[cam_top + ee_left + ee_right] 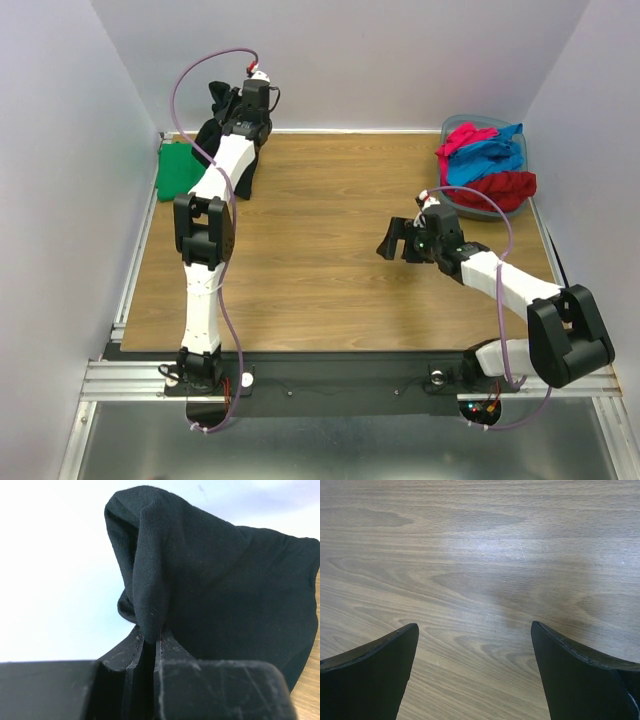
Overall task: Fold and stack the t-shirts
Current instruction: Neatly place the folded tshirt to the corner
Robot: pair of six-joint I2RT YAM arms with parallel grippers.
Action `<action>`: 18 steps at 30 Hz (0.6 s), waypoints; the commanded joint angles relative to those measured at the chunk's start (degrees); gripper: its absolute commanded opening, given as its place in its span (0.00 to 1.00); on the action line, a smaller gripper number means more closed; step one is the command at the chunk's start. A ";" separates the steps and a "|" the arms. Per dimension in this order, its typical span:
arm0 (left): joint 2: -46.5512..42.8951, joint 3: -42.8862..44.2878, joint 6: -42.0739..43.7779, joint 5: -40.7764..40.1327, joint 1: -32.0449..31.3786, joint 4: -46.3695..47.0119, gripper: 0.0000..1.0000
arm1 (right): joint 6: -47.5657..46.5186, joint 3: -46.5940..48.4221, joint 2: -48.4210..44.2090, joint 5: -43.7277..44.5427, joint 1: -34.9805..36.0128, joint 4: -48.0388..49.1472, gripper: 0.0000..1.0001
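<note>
Pinching a fold of the soft black cloth t-shirt (215, 580), the left gripper (149, 637) holds it well apart from the grey-blue plastic tub (468, 210), probably for spreading. The right gripper (475, 630) hovers spread wide near that tub.

The left gripper (230, 108) is at the far left of the table (320, 300), with the black shirt (248, 172) hanging from it. A green shirt (176, 168) lies further left. The right gripper (392, 242) hovers right of centre, jaws apart. The far-right tub (452, 125) holds a pink shirt (462, 137), a blue shirt (490, 155) and a red shirt (500, 188).
</note>
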 commanded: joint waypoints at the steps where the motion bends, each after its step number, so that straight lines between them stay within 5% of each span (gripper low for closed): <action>1: -6.99 3.44 -0.20 -1.66 0.22 4.17 0.00 | -0.65 2.13 -1.19 -0.86 0.08 2.74 1.00; 18: -5.76 3.54 -3.45 3.69 2.77 2.86 0.00 | -0.56 2.04 -0.84 -0.33 0.08 2.74 1.00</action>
